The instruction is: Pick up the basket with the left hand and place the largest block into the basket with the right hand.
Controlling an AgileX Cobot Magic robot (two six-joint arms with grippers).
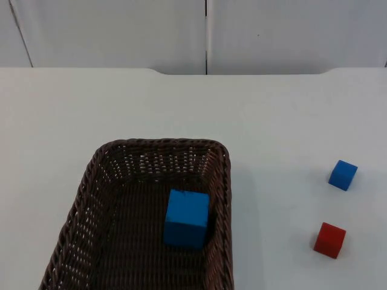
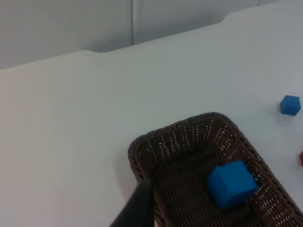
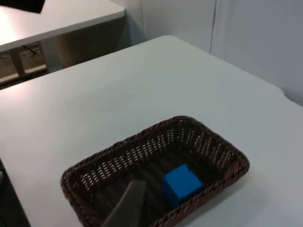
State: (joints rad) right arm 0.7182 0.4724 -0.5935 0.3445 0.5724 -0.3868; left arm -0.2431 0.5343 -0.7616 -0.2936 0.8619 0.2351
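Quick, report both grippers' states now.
Left gripper: fingertip beside the basket; state cannot be told.
Right gripper: fingertip above the basket; state cannot be told.

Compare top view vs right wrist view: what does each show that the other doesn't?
Top view alone: the small blue block and the red block, lying on the white table beside the basket.

Right wrist view alone: a second table beyond the work table's edge, and a blurred fingertip of the right tool.

Both: the dark wicker basket with the large blue block inside it, and the grey partition wall.
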